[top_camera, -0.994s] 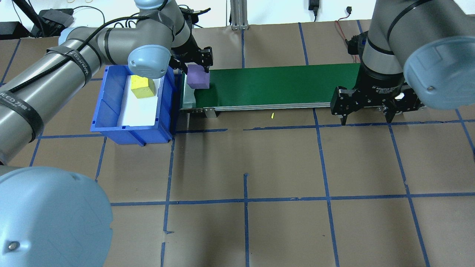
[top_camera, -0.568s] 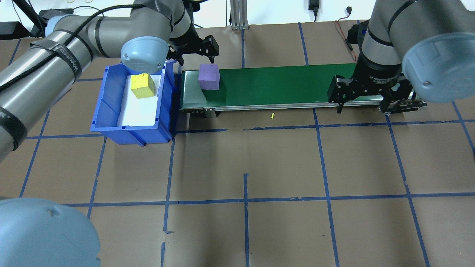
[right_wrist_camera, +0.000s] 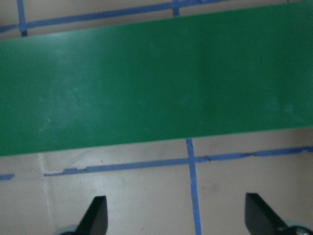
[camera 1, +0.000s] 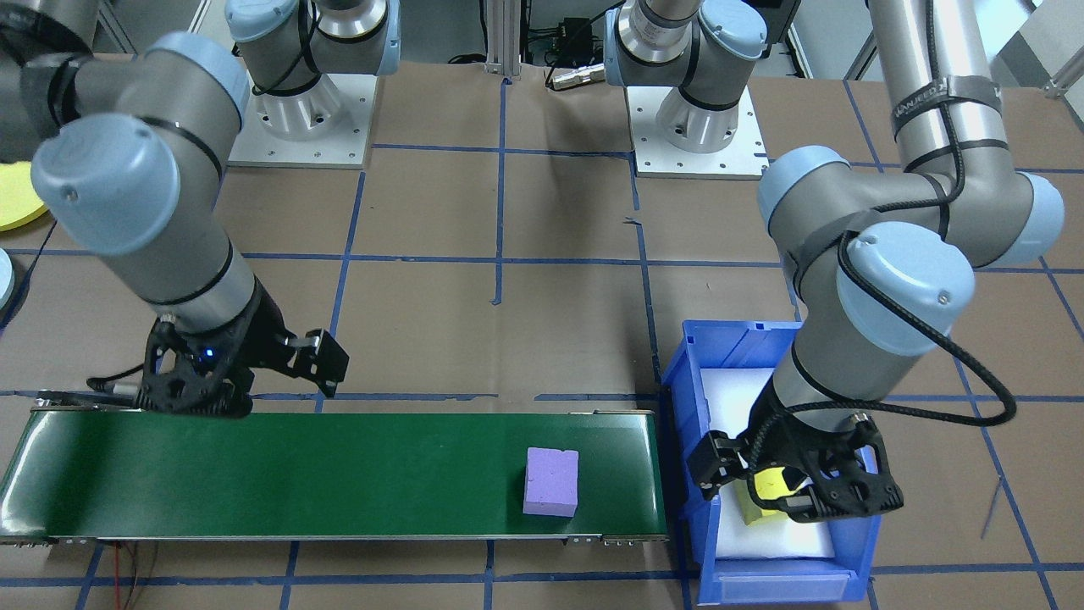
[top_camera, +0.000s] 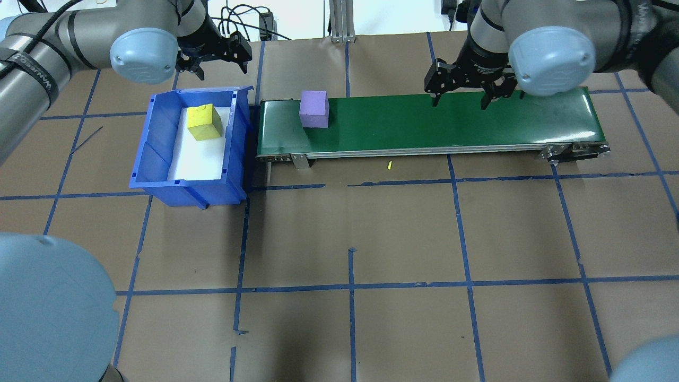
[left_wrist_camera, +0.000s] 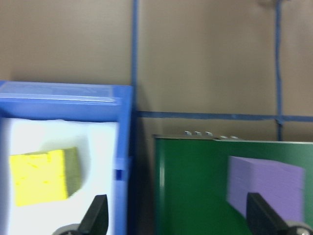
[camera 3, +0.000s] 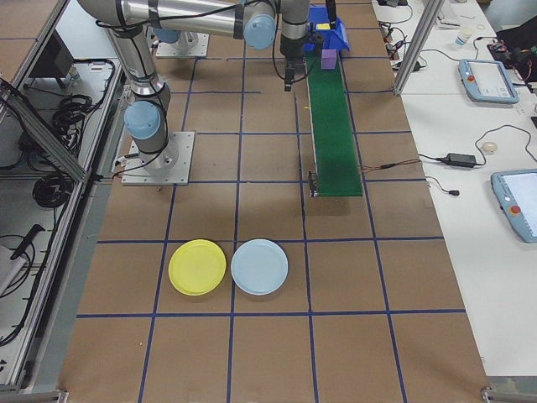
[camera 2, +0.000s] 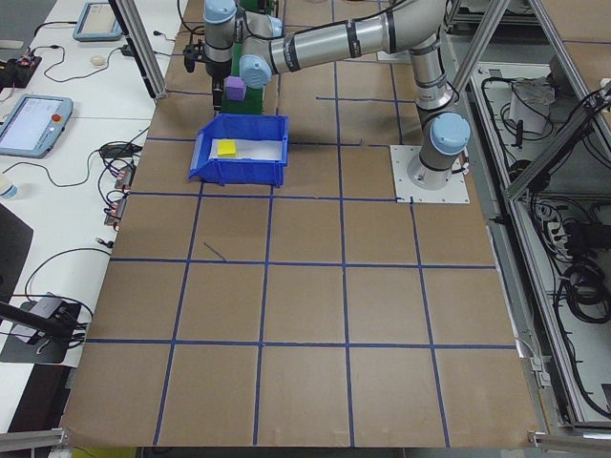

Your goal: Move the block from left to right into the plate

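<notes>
A purple block (top_camera: 314, 109) (camera 1: 551, 481) lies free on the green conveyor belt (top_camera: 424, 119), near its left end. A yellow block (top_camera: 204, 122) rests in the blue bin (top_camera: 142, 154) beside that end. My left gripper (top_camera: 215, 64) hangs open and empty above the bin's far rim. Its wrist view shows the yellow block (left_wrist_camera: 41, 176) and the purple block (left_wrist_camera: 266, 188) below open fingers. My right gripper (top_camera: 459, 101) is open and empty over the belt's far edge, right of the middle. A yellow plate (camera 3: 197, 267) and a blue plate (camera 3: 259, 266) lie on the table beyond the belt's right end.
The blue bin stands against the conveyor's left end. A small yellow scrap (top_camera: 389, 165) lies on the table in front of the belt. Brown paper with blue tape lines covers the table. Both arm bases (camera 1: 699, 119) stand at the robot's side.
My left gripper rose from the purple block and drew back left over the bin. The block has ridden right along the belt. My right gripper moved left and farther back over the belt.
</notes>
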### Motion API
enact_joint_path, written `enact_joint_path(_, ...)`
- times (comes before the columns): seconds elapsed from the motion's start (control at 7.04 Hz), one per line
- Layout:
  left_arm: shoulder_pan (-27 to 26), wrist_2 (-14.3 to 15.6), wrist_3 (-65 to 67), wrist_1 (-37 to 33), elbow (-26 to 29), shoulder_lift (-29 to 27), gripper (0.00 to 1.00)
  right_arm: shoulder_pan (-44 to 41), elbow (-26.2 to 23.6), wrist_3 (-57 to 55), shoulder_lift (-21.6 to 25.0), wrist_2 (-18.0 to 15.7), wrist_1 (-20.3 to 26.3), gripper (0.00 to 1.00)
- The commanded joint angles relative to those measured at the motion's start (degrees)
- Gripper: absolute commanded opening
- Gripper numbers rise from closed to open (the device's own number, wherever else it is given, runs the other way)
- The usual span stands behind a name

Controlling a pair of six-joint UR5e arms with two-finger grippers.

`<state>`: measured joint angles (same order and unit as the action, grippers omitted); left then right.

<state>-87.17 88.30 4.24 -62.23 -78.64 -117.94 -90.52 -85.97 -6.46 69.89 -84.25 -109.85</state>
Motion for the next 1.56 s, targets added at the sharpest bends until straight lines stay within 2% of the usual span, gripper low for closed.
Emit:
enact_joint_path(0.0,3.7,0.0,0.2,0.0,-1.2,-2.5,1.0,0.0,4.6,-0.5,-6.5,4.2,-1.4,1.0)
enact_joint_path(0.14,4.1,0.1,0.1,0.1,-2.6,-2.7,1.0,0.0,4.1,0.3,-7.0,6.9,-1.4,1.0)
enact_joint_path(0.28,4.9,0.2,-0.1,0.3,-2.9,-3.2,1.0,0.0,2.7,0.4,-7.2,7.4,-1.9,1.0)
enact_joint_path(0.85,5.8,0.8,-0.5,1.7,-4.8,-5.7,0.98,0.0,2.4,0.4,-7.3,7.5,-3.0,1.0)
enact_joint_path(0.99,5.8,1.0,-1.0,5.3,-5.6,-6.5,0.93,0.0,2.4,0.2,-7.3,7.5,-3.0,1.0)
enact_joint_path(1.42,5.8,1.2,-6.2,5.1,-5.7,-6.7,0.51,0.0,2.4,0.4,-7.5,7.5,-3.0,1.0)
